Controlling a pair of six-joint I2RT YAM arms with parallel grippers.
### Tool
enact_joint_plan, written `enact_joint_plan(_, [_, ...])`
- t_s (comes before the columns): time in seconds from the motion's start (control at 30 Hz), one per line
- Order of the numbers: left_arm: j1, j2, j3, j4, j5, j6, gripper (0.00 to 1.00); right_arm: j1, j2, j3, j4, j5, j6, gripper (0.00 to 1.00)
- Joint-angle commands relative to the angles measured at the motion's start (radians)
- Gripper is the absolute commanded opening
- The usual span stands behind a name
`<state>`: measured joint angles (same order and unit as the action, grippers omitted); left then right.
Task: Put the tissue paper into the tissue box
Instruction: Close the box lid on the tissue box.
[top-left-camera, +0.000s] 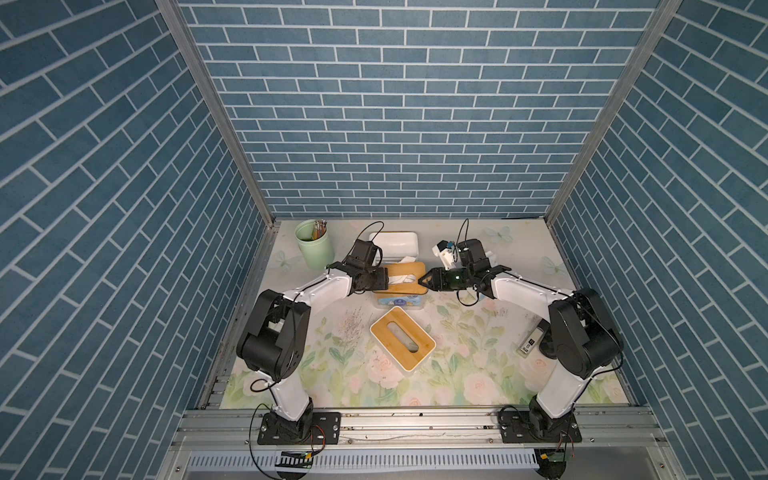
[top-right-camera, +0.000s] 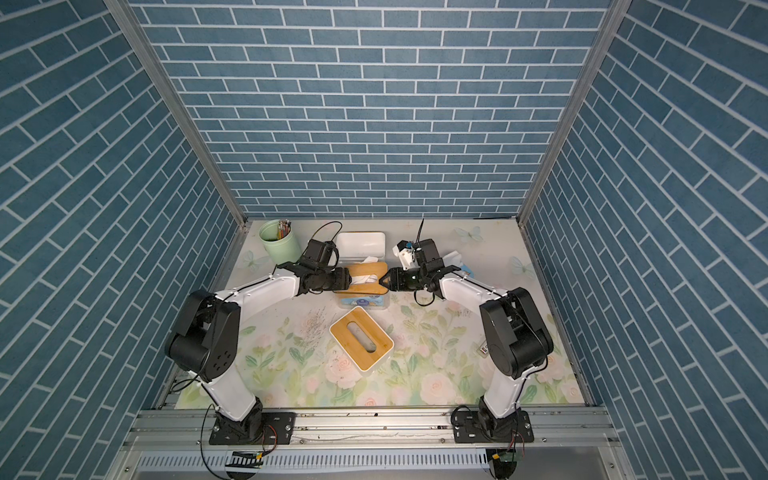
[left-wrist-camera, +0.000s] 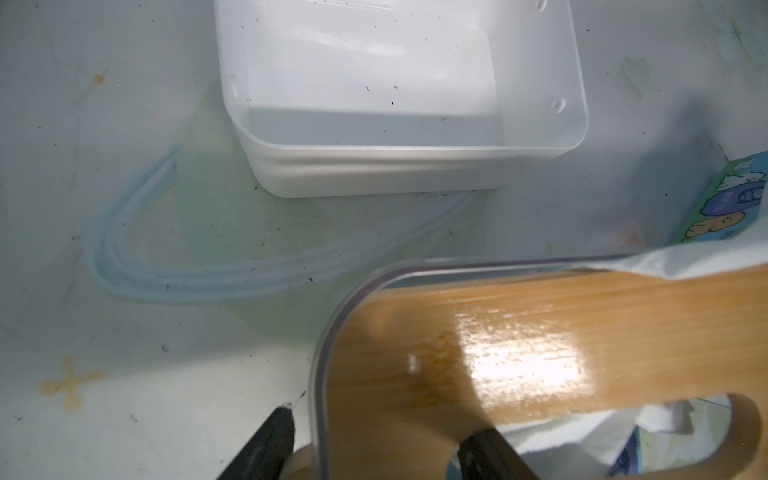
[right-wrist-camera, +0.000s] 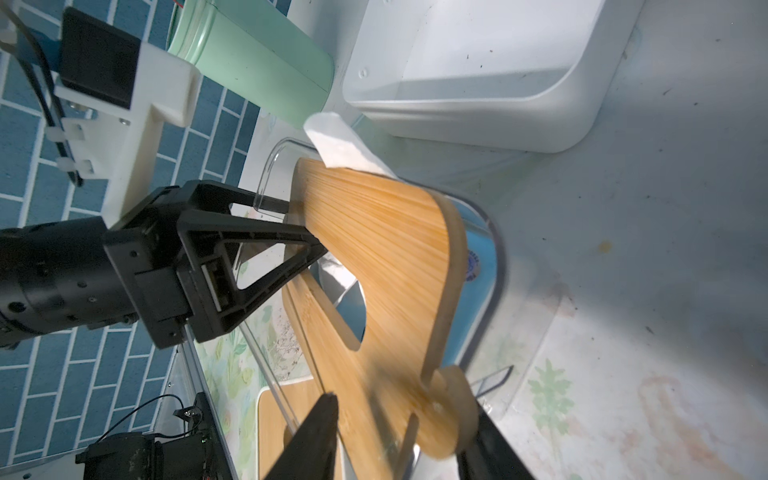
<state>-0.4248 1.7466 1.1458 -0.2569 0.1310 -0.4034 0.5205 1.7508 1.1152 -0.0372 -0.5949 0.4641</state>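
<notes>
The clear tissue box (top-left-camera: 420, 302) stands mid-table with the blue-printed tissue paper pack (top-left-camera: 399, 300) inside it. White tissue (right-wrist-camera: 340, 145) pokes up past the far edge of the bamboo lid (top-left-camera: 405, 275). The lid lies tilted over the box, its slot showing tissue (left-wrist-camera: 582, 432) beneath. My right gripper (right-wrist-camera: 403, 419) is part open around the lid's right end, round peg between its fingers. My left gripper (left-wrist-camera: 380, 444) straddles the opposite end, with the lid and the clear wall between its jaws and a gap still showing at one finger (left-wrist-camera: 274, 436).
An empty white tub (top-left-camera: 399, 245) sits just behind the box, and a green cup of pencils (top-left-camera: 313, 245) stands at the back left. A second white box with a bamboo lid (top-left-camera: 402, 340) lies in front. A small device (top-left-camera: 530, 343) lies by the right arm.
</notes>
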Motion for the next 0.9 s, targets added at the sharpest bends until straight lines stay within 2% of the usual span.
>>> enact_joint_plan(0.0, [-0.001,0.011,0.023,-0.023,0.020,-0.008,0.63,0.002,-0.037,-0.008,0.013,-0.010,-0.025,0.49])
enact_joint_plan(0.6, [0.042,0.083,0.115,-0.162,0.202,-0.101,0.54,0.044,-0.106,-0.099,0.105,0.034,-0.013,0.61])
enact_joint_plan(0.87, [0.057,0.089,0.121,-0.226,0.184,-0.059,0.53,0.008,-0.085,-0.038,0.034,0.153,-0.088,0.70])
